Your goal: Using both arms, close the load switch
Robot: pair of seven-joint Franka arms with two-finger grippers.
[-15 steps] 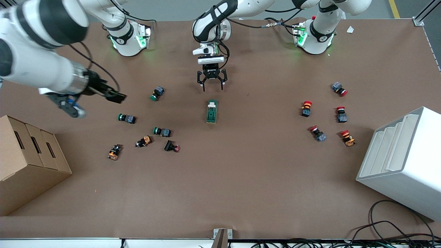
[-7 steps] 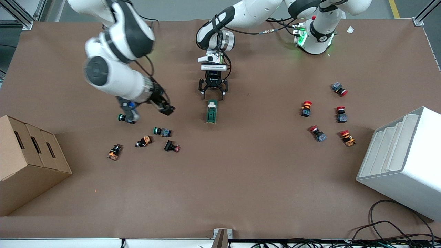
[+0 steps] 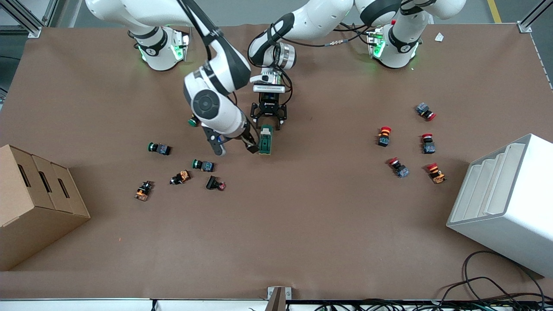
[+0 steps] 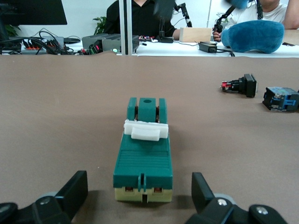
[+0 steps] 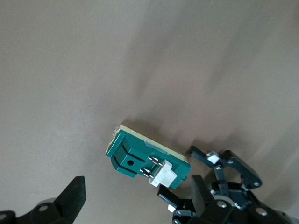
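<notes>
The load switch (image 3: 265,139) lies in the middle of the table. I judge it small, light and stiff, so it can slide on the smooth cover; I would hold its green body by the long sides and push only the white lever (image 4: 145,129). My right gripper (image 3: 233,146), fingers apart, is still well above the table, near the switch. My left gripper (image 3: 268,124), also spread, straddles the farther end.

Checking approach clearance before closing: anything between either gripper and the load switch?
Nothing visible. The left gripper is open at the load switch's end with the white lever, a finger on either side. The right gripper is open well above the table, near the switch.
</notes>
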